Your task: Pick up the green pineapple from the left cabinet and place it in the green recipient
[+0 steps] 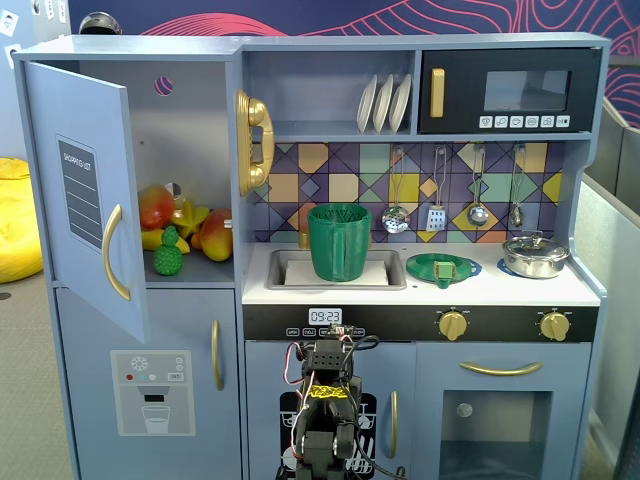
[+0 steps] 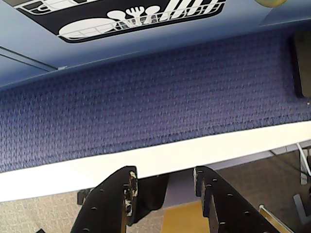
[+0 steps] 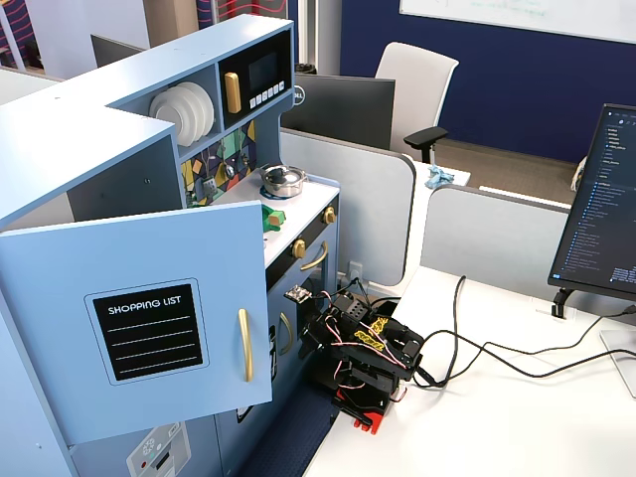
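Observation:
The green pineapple (image 1: 168, 256) stands on the shelf of the left cabinet (image 1: 190, 150), at the front, before the other toy fruits. The cabinet's door (image 1: 88, 190) with the shopping list label hangs open; it also shows in a fixed view (image 3: 149, 328). The green recipient (image 1: 340, 242) stands upright in the sink. The arm (image 1: 325, 400) rests folded low in front of the kitchen, far below the shelf, and also shows in a fixed view (image 3: 363, 353). In the wrist view my gripper (image 2: 164, 171) is open and empty, facing the white table edge (image 2: 146, 160) and blue fabric.
A yellow banana (image 1: 190, 218) and red-orange fruits (image 1: 155, 207) lie behind the pineapple. A flat green plate (image 1: 443, 267) and a metal pot (image 1: 535, 256) sit on the counter to the right. Cables (image 3: 477, 348) run over the white table.

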Controlling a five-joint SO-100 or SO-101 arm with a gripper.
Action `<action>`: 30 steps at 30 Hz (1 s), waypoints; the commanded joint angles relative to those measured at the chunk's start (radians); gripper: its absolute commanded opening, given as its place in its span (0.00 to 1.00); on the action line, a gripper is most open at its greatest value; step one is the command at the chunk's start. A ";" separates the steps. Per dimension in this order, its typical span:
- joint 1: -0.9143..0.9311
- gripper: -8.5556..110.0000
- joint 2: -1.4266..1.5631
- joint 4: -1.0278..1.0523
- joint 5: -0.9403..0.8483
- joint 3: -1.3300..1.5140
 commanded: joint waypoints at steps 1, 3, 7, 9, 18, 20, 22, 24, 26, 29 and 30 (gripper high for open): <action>-0.020 0.10 -0.006 0.178 0.025 0.009; -0.020 0.10 -0.006 0.178 0.025 0.009; -0.015 0.08 -0.006 0.178 0.006 0.009; -0.021 0.07 -0.006 0.178 -0.014 0.009; -0.097 0.07 -0.006 0.143 -0.058 0.008; -0.147 0.07 -0.008 0.048 -0.035 0.008; -0.206 0.07 -0.009 -0.083 -0.048 0.006; -0.272 0.07 -0.012 -0.236 -0.054 -0.017; -0.331 0.07 -0.034 -0.403 -0.054 -0.052; -0.419 0.07 -0.127 -0.672 -0.104 -0.120; -0.451 0.07 -0.161 -0.752 -0.109 -0.146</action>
